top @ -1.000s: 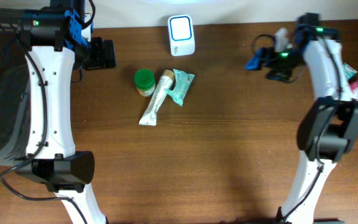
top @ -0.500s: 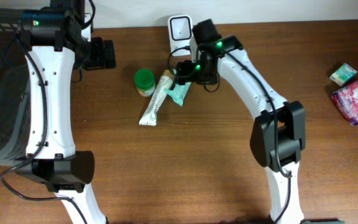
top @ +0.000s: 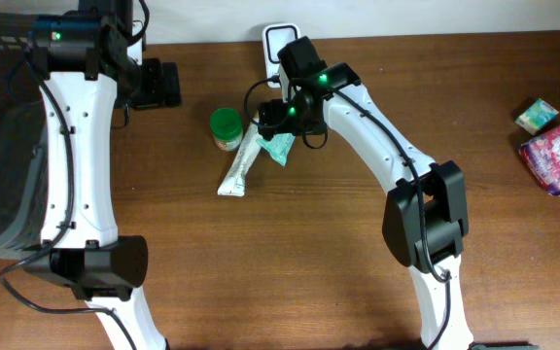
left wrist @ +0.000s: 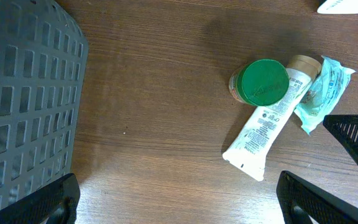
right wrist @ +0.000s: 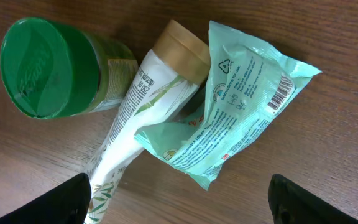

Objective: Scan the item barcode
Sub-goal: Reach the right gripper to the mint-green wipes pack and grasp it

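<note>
The mint packet (right wrist: 241, 106), near the middle of the table's (top: 358, 272) far edge and overlapping the tube (right wrist: 142, 118), lies directly below the spread right gripper (top: 275, 117), long axis oblique to its finger line; the left gripper (top: 163, 85), also spread, is farther away.

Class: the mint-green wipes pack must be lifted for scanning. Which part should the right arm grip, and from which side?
Probably from above, pinching across the mint-green wipes pack near the end that rests on the white tube. That end looks propped off the table, giving the fingers room, and it leaves the barcode at the opposite corner uncovered.
</note>
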`<move>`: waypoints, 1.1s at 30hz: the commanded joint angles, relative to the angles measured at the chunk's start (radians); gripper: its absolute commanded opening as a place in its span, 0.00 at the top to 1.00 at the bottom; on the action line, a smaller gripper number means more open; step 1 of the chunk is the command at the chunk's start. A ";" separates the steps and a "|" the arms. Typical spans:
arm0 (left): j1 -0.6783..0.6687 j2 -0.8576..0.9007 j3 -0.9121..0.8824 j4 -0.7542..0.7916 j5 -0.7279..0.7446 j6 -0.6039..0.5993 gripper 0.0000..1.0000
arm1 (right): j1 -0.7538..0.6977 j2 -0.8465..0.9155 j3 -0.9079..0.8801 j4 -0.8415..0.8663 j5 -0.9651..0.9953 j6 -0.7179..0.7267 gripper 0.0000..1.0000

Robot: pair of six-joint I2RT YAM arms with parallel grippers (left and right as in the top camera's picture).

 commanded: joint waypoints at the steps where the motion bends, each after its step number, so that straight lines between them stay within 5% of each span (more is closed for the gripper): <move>1: -0.001 0.003 -0.003 -0.001 -0.004 -0.009 0.01 | 0.005 0.008 0.002 -0.012 0.019 -0.002 0.07; 4: -0.001 0.003 -0.003 -0.001 -0.004 -0.009 0.01 | 0.005 0.008 0.002 0.009 0.027 -0.002 0.07; 6: -0.001 0.003 -0.003 -0.001 -0.004 -0.009 0.01 | 0.006 0.008 0.002 0.031 0.059 0.002 0.32; 10: -0.001 0.003 -0.003 -0.001 -0.004 -0.009 0.01 | 0.007 0.016 0.002 0.067 0.104 0.051 0.45; 19: -0.001 0.003 -0.003 -0.001 -0.004 -0.009 0.01 | 0.027 0.118 0.001 0.109 0.140 0.114 0.46; 33: -0.001 0.003 -0.003 -0.001 -0.004 -0.009 0.01 | 0.036 0.074 0.010 -0.107 0.382 0.117 0.70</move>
